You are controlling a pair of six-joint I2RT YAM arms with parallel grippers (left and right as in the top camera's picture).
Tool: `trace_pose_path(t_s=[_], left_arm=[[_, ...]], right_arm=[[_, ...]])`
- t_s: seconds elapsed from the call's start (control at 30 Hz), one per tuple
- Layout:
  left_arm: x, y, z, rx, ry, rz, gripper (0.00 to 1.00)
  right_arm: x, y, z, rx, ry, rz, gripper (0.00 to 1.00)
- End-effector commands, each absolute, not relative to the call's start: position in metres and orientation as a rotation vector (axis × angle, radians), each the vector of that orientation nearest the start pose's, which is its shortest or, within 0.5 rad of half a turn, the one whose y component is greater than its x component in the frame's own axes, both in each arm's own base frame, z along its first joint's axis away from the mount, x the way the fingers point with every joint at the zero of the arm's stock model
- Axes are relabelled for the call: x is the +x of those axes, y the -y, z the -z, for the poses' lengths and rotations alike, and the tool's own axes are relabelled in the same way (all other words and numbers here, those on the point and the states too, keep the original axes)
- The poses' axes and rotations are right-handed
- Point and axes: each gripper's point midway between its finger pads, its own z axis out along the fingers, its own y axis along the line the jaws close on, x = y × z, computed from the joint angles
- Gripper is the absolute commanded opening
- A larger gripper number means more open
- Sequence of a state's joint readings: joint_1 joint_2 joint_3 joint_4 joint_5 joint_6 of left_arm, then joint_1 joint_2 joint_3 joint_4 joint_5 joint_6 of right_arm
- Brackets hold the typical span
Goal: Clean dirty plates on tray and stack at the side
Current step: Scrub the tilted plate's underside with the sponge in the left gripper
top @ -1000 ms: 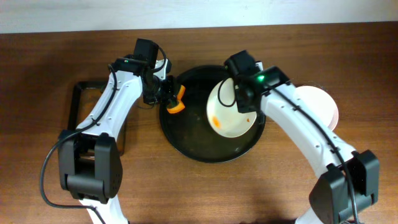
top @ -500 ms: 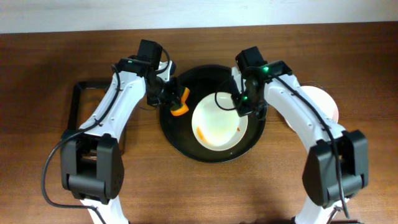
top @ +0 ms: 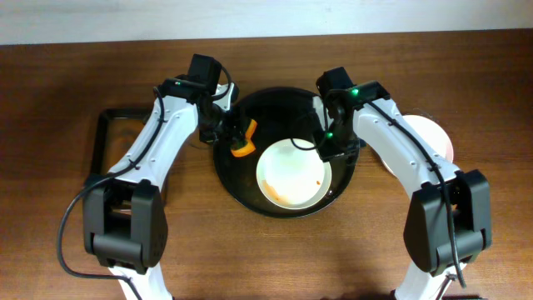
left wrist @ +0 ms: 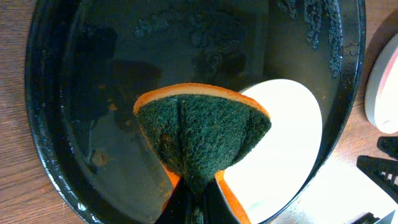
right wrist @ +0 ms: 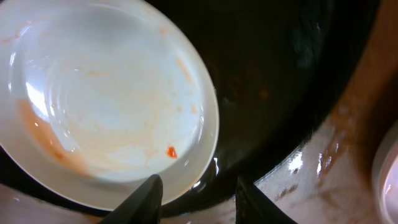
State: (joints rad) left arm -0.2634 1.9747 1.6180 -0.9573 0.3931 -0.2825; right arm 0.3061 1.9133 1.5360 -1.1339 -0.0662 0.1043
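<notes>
The black tray (top: 271, 112) holds one smeared white plate (top: 291, 173); left gripper (left wrist: 198, 202) clenches sponge (left wrist: 199, 134), right gripper (right wrist: 198, 196) released.

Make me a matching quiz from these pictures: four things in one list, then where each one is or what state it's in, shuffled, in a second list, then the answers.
Things:
1. sponge
2. smeared plate
3. round black tray
4. right gripper

Places and states:
A. open, over the plate's rim
B. pinched in the left gripper
C. lying flat in the tray
D. wet, resting on the wooden table

Pairs: 1-B, 2-C, 3-D, 4-A
</notes>
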Motion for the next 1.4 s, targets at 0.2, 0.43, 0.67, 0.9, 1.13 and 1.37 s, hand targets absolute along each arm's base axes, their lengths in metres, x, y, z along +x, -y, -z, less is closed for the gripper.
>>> trace_pose_path(t_s=[0.2,0.43,0.67,0.9,1.13,1.37], left_arm=[[0.379,0.25,-0.111,0.403,-2.855,0.72,0.01],[0.355,0.317,-0.09,0.612,-2.817,0.782,0.01],[0.335,0.357,-0.053,0.719,-2.826,0.749,0.01],[0.313,0.371,-0.026,0.759,-2.888,0.695,0.01],[0.317,0.356,0.008,0.697,-2.94,0.455,0.01],[0.305,0.344,0.045,0.697,-3.043,0.398,0.01]], right_arm=[[0.351,-0.09,-0.067,0.229,-3.124,-0.12,0.28],[0.363,-0.048,-0.085,0.41,-3.073,-0.306,0.28],[0.356,-0.038,-0.085,0.392,-3.101,-0.298,0.28],[0.356,-0.037,-0.085,0.395,-3.101,-0.299,0.27],[0.355,-0.037,-0.085,0.397,-3.106,-0.298,0.27],[0.353,-0.037,-0.085,0.399,-3.112,-0.298,0.27]])
